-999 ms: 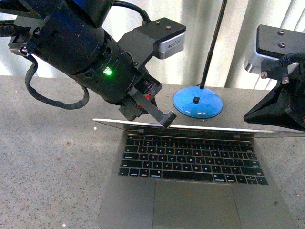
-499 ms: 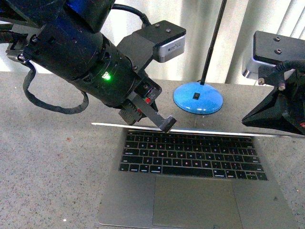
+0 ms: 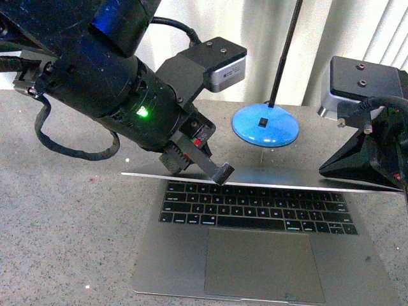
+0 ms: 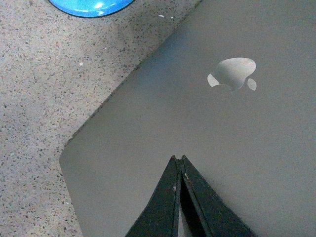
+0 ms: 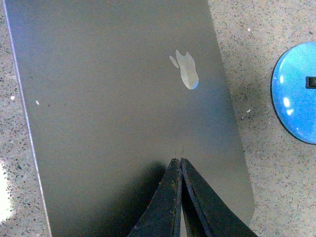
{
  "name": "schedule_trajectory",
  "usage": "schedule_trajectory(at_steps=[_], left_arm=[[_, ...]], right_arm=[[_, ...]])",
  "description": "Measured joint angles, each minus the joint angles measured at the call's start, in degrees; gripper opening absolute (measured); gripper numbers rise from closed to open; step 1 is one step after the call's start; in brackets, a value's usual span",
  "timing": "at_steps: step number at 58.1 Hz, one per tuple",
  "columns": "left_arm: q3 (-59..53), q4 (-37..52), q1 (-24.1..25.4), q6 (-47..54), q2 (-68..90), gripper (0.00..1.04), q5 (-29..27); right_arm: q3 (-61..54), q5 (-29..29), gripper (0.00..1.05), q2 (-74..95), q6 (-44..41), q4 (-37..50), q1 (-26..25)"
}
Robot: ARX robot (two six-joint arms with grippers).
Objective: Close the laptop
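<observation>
A thin silver-grey metal laptop [image 3: 255, 255] sits near the front edge of a speckled grey stone-look countertop [image 3: 70, 229], its plain grey lid [image 4: 237, 128] tipped far forward over the black keyboard [image 3: 255, 209] but not yet down. The left claw [image 4: 178, 160] and the right claw [image 5: 177, 163] are both clenched on nothing, fingers pressed together into a wedge. Each tip appears to rest on the lid's outer face, one to either side of the pale logo.

The closing could go wrong in several ways. The lid is smooth metal and the narrow closed tips have little purchase, so one could skid off toward an edge. If one arm pushes harder than the other, the hinge would likely twist. With nothing gripping the lid, it may drop onto the keys over the last stretch. The base could also slide on the hard counter.

Just behind the lid stands a glossy blue round lamp base [image 3: 266, 125] with a thin black stem [image 3: 285, 51], close to the left arm's bulk. Pale vertical blinds [image 3: 382, 32] let in daylight behind.
</observation>
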Motion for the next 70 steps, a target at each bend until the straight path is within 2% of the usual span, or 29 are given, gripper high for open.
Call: schedule_trajectory(at_steps=[70], left_arm=[[-4.37, 3.13, 0.15, -0.22, 0.83, 0.04, 1.42]], right_arm=[[-2.38, 1.18, 0.03, 2.78, -1.36, 0.70, 1.55]])
